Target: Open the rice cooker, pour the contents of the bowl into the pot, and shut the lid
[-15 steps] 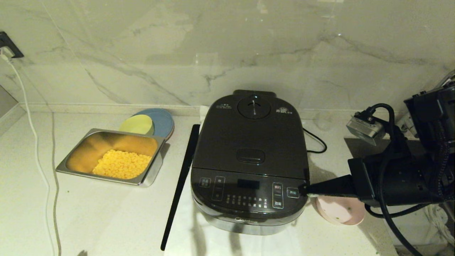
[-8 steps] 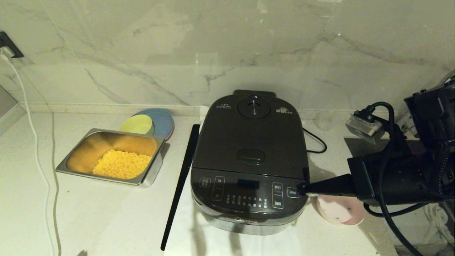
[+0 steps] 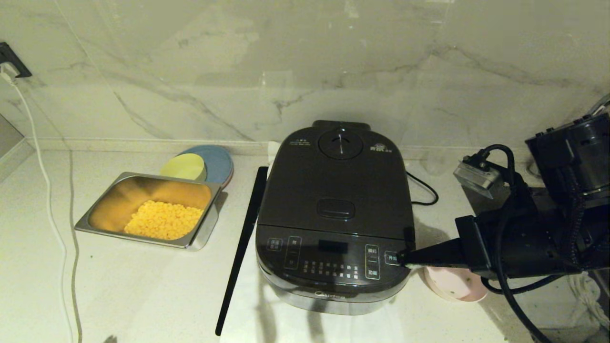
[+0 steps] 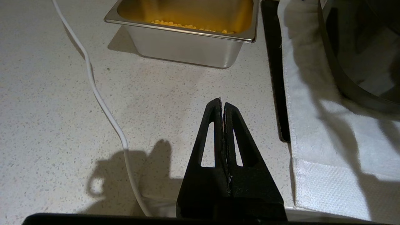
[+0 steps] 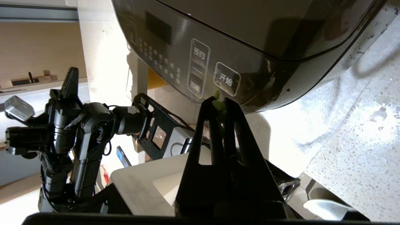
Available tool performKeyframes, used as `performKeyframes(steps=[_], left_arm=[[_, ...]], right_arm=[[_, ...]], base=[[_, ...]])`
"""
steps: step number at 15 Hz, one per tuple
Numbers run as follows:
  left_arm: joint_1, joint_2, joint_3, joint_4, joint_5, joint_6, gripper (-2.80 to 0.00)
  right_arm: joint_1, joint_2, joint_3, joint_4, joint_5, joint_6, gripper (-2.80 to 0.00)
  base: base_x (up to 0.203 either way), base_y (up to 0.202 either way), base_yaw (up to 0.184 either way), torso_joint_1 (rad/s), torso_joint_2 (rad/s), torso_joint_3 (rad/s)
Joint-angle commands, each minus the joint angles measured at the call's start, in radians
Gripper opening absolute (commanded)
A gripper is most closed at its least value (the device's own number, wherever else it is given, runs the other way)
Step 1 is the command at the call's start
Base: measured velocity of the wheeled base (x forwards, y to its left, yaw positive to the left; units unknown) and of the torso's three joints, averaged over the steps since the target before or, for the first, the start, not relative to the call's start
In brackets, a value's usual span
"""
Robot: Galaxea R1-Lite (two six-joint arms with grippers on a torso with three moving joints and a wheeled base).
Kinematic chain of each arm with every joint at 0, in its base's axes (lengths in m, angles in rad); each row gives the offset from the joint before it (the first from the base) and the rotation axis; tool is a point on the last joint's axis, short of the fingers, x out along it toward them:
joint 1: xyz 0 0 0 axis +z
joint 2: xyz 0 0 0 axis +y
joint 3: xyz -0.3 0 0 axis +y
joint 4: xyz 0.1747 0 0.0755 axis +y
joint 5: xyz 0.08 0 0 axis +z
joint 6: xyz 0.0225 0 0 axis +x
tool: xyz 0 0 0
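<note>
The right hand, fingers pressed together with green bits stuck between them, hovers at the glossy dark rice cooker's front corner; it could hit a button. The matte pink bowl sits beneath on the speckled counter.

We count one rice cooker, its one lid down, on one white cloth. One pink bowl sits beside it. We see one steel tray of corn kernels, too many to count, one yellow-green bowl, one blue plate, one black strip, one white cable, and two tools: left tool, right tool.
</note>
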Motion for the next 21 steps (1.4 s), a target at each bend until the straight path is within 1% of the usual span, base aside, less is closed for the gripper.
performKeyframes(steps=[1, 6, 15, 21], left_arm=[[0.000, 0.000, 0.009, -0.001, 0.000, 0.000, -2.80], [0.000, 0.000, 0.009, -0.001, 0.000, 0.000, -2.80], [0.000, 0.000, 0.009, -0.001, 0.000, 0.000, -2.80], [0.000, 0.000, 0.009, -0.001, 0.000, 0.000, -2.80]], right_arm=[[0.000, 0.011, 0.004, 0.001, 0.002, 0.003, -2.80], [0.000, 0.022, 0.008, -0.040, 0.002, 0.004, -2.80], [0.000, 0.032, 0.012, -0.040, 0.002, 0.000, -2.80], [0.002, 0.024, -0.007, -0.042, 0.002, 0.001, -2.80]], base=[[0.000, 0.000, 0.000, 0.000, 0.00, 0.000], [0.000, 0.000, 0.000, 0.000, 0.00, 0.000], [0.000, 0.000, 0.000, 0.000, 0.00, 0.000], [0.000, 0.000, 0.000, 0.000, 0.00, 0.000]])
